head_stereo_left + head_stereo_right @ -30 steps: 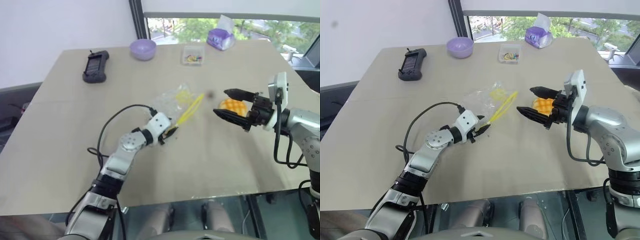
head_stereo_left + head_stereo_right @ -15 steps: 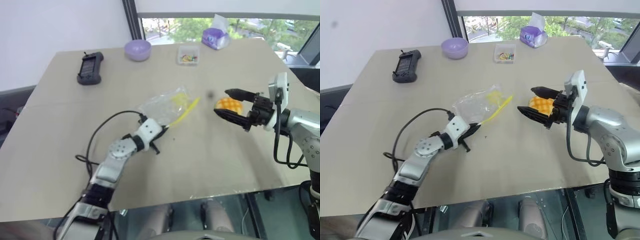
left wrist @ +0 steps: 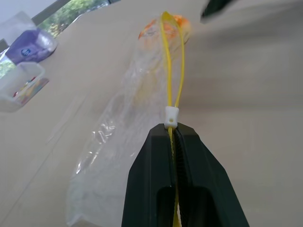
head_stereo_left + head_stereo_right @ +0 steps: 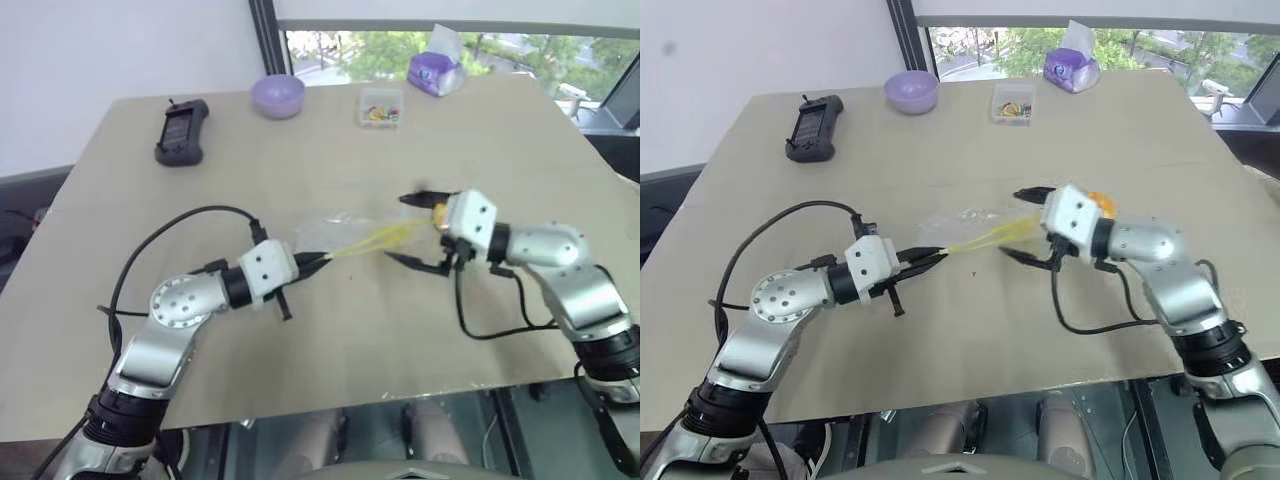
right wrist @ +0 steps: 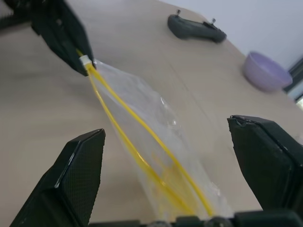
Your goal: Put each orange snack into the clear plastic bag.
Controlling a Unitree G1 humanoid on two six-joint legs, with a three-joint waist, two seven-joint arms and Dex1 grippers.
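Reaching in from the left, the left end effector [image 4: 312, 261] pinches the yellow seal strip of the clear plastic bag [image 4: 345, 228] above the counter [image 4: 150, 210]. The right end effector [image 4: 412, 230] is spread wide around the bag's right end, with the orange snack [image 4: 1098, 203] just behind.

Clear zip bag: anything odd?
Nothing damaged or spilled. The clear plastic bag with yellow seal hangs stretched off the table, pinched at one end by the shut left gripper. The open right gripper straddles its far end.
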